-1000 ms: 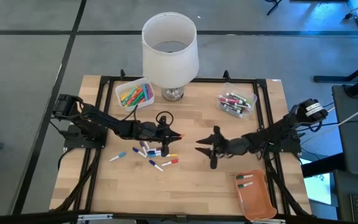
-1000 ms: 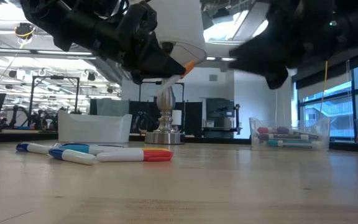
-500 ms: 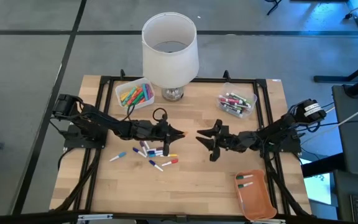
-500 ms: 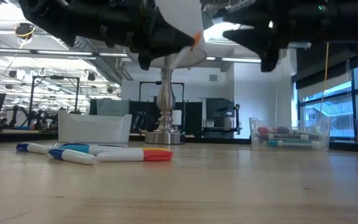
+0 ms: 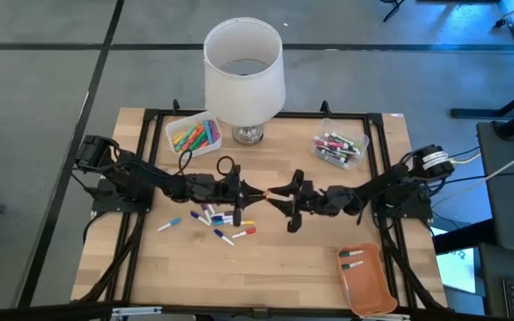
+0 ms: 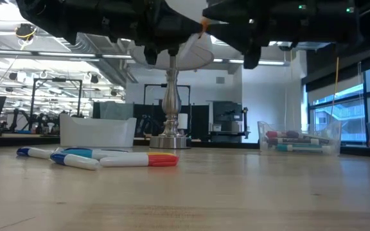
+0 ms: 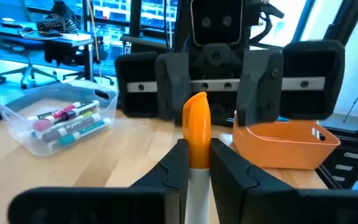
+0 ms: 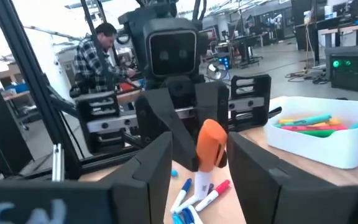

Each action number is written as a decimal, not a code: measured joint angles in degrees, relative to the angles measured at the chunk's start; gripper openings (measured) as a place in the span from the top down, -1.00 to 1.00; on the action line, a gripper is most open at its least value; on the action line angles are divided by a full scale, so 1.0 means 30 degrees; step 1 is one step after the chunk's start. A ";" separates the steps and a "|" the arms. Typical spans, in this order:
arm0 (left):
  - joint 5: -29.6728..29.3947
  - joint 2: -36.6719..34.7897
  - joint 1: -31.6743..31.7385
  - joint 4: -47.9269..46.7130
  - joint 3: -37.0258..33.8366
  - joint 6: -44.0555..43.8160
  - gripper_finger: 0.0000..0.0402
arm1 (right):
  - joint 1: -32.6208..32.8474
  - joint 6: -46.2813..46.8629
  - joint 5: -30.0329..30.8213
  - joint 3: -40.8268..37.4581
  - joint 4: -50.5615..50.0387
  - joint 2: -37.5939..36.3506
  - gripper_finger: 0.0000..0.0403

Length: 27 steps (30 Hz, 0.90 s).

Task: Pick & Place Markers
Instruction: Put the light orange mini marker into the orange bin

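Overhead, one wooden table (image 5: 275, 259) carries a black frame just inside its edges, and both arms reach in from the sides to meet near the middle. One lamp (image 5: 244, 67) with a white shade stands at the far edge, between two bins, one white and one clear: the white bin on the left (image 5: 193, 134) holds bright green, orange and yellow markers, the bin on the right (image 5: 339, 146) holds darker ones. One orange tray (image 5: 368, 285) sits at the near right corner with two markers in it. About seven loose markers (image 5: 221, 218) lie on the wood below the left arm's wrist; the low view shows only three or four of them in a row.

The left gripper (image 5: 257, 192) is clamped on a white marker with an orange cap (image 7: 196, 127), held above the table at centre. Its wrist view shows the fingers (image 7: 169, 171) pressed on the barrel, cap pointing at the other arm. The right gripper (image 5: 279, 192) faces it tip to tip; its wrist view shows its fingers (image 8: 160, 165) apart with the cap between them, touching or not I cannot tell. That view alone shows a person in a plaid shirt (image 8: 101, 53) beyond the table.

Bare wood lies open along the near edge and between the bins.
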 joint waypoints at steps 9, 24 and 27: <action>-0.0084 -0.0006 0.0002 -0.0035 -0.0019 0.0000 0.80 | -0.0675 -0.0170 -0.0108 0.1405 0.0100 0.1531 0.27; 0.0066 0.0007 0.0002 -0.0055 0.0000 -0.0007 0.78 | -0.0675 -0.0110 -0.0311 0.1760 0.0592 0.1780 0.64; 0.0356 0.0007 0.0002 -0.0064 0.0000 0.0022 0.78 | -0.0668 -0.0098 -0.0437 0.1760 0.0608 0.1780 0.74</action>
